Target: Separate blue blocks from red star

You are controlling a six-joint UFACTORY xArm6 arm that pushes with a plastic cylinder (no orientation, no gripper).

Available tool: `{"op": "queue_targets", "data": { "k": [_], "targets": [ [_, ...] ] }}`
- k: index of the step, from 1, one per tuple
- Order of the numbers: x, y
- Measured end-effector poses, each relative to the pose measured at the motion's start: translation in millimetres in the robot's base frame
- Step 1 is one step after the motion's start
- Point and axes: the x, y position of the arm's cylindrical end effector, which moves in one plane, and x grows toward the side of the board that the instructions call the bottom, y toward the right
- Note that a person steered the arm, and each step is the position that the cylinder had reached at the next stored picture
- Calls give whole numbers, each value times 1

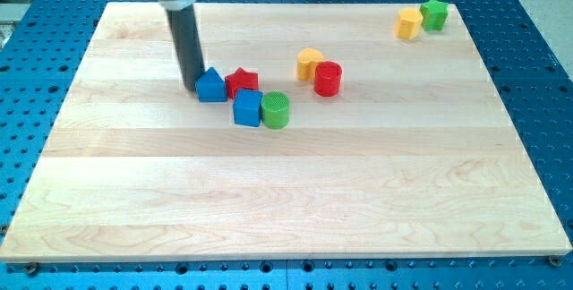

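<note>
A red star (242, 81) lies on the wooden board a little left of centre, toward the view's top. A blue house-shaped block (211, 86) touches its left side. A blue cube (247, 108) sits just below the star, touching it. My tip (193, 87) is at the left edge of the blue house-shaped block, touching or nearly touching it. The rod rises from there to the view's top.
A green cylinder (276, 110) touches the blue cube's right side. A yellow block (310, 63) and a red cylinder (328, 79) sit right of the star. A yellow block (409, 23) and a green star (434, 14) sit at the top right corner.
</note>
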Motion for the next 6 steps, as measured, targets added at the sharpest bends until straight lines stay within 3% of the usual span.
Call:
{"op": "queue_targets", "data": {
  "k": [1,2,3,4,5,6],
  "targets": [
    [14,3],
    [-40,-9],
    [-38,16],
    [2,40],
    [15,66],
    [-10,70]
  ]
}}
